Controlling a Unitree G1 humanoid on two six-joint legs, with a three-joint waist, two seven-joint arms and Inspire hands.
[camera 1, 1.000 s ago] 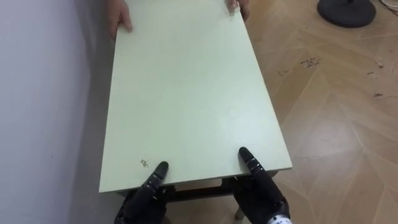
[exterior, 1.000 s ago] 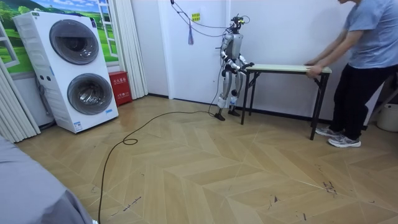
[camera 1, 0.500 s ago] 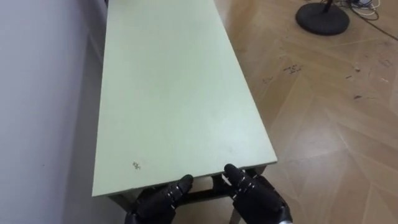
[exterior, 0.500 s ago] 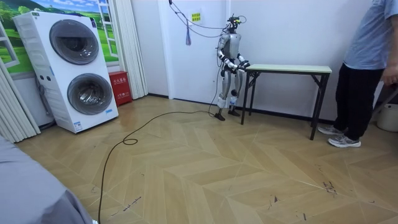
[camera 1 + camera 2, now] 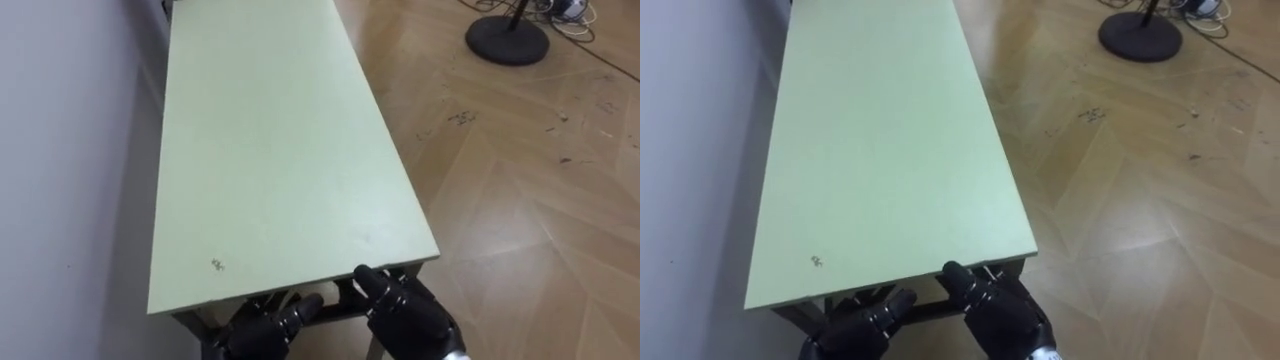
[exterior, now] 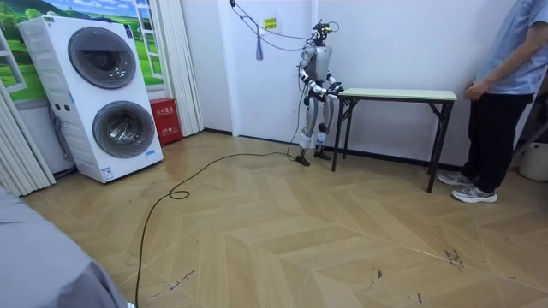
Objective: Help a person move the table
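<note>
Thumbs that were hooked over the near edge of the table (image 5: 270, 150) a second ago are off it now, and both hands sit lower, just short of that edge. The person's hands have gone from the far end too.

Fingers first: my left hand (image 5: 268, 328) has them loosely bent and pointing right, with nothing in them. The right hand (image 5: 408, 312) is the same deal: relaxed, empty, fingertips up by the dark frame under the near right corner. I can't tell whether they actually touch it.

The table stands on its own legs, running lengthwise away from me, its left long side close along the white wall (image 5: 60, 150). The pale green top is bare apart from a small dark mark (image 5: 217, 265) near the near left corner. To the right it's all herringbone wood floor (image 5: 520, 200), with a black round stand base (image 5: 508, 40) well off at the far right.

Room view: the robot stands upright at the table's end on the room view's left, facing along it. The person (image 6: 505, 94) stands past the other end on the room view's right, one hand held at the waist, apart from the table. A stacked washer and dryer (image 6: 103, 94) are well off on the room view's left.
</note>
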